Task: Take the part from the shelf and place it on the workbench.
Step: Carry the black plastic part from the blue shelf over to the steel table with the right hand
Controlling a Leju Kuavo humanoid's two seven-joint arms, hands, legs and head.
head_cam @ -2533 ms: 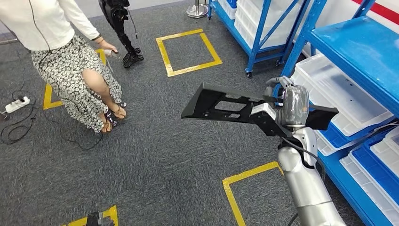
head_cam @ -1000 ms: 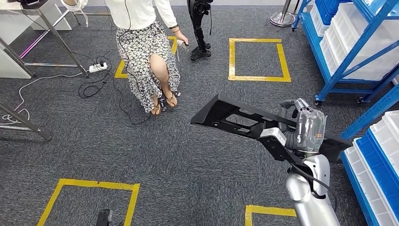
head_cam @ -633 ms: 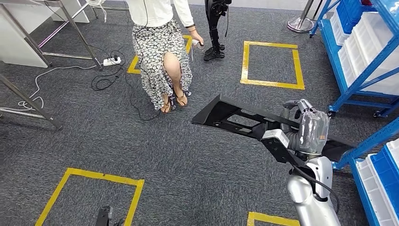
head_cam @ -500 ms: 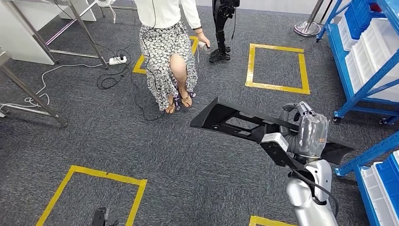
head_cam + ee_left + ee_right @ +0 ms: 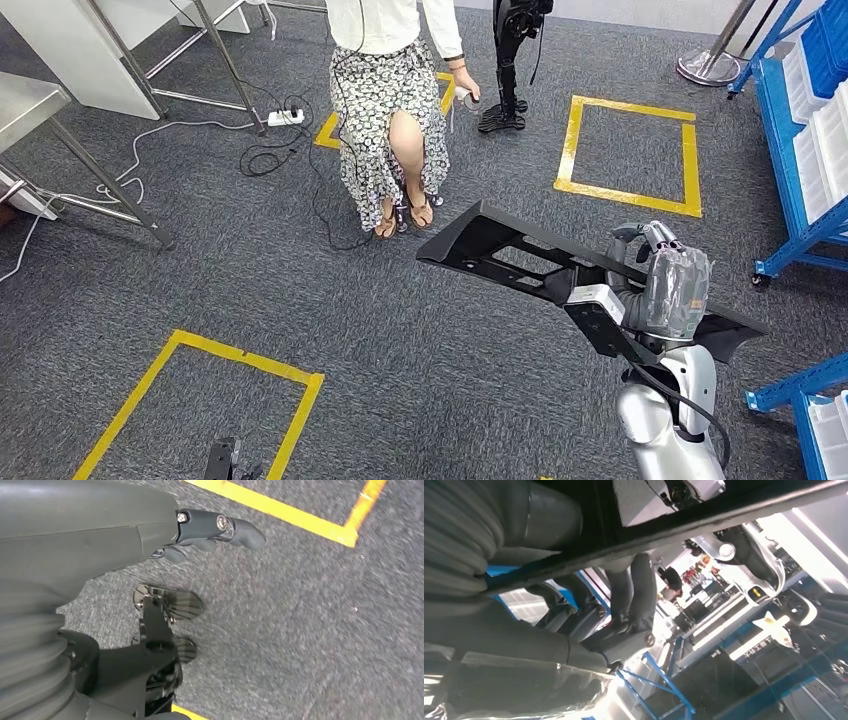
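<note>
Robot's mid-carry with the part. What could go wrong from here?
1. The part is long and the right hand grips it near one end, so it could sag or twist loose.
2. Its free end points toward the person; a turn might sweep it into them.
3. Cables on the floor could snag a foot.

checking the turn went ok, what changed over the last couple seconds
The camera swung as the robot turned away from the blue shelf; a metal table came into view. The right robot hand still grips the black part, nothing let go.
</note>
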